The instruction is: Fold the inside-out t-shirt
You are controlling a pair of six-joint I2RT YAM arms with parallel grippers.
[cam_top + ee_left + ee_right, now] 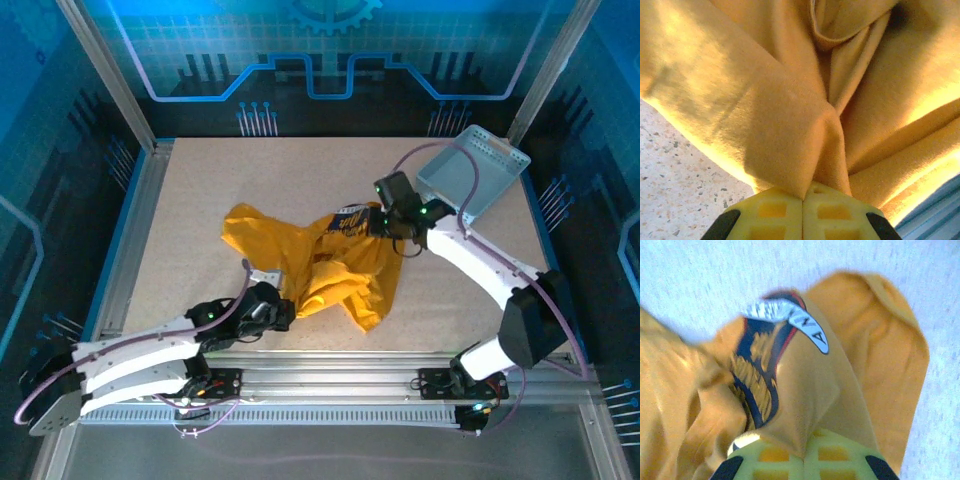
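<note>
The mustard-yellow inside-out t-shirt [310, 262] lies crumpled in the middle of the table, its dark navy print with white lettering [350, 218] turned up at the right side. My left gripper [283, 312] is shut on a fold of the shirt's near edge; in the left wrist view the cloth [790, 115] rises pinched from between the closed jaws [803, 199]. My right gripper [378, 224] is shut on the shirt beside the print; in the right wrist view the yellow cloth [830, 390] and the print [757, 375] bunch up from the closed jaws [804, 456].
A pale blue-grey perforated plastic basket [470, 172] sits tilted at the back right corner. The speckled tabletop [210, 185] is bare to the left and behind the shirt. Metal rails [330, 370] run along the near edge, and frame posts stand at the back corners.
</note>
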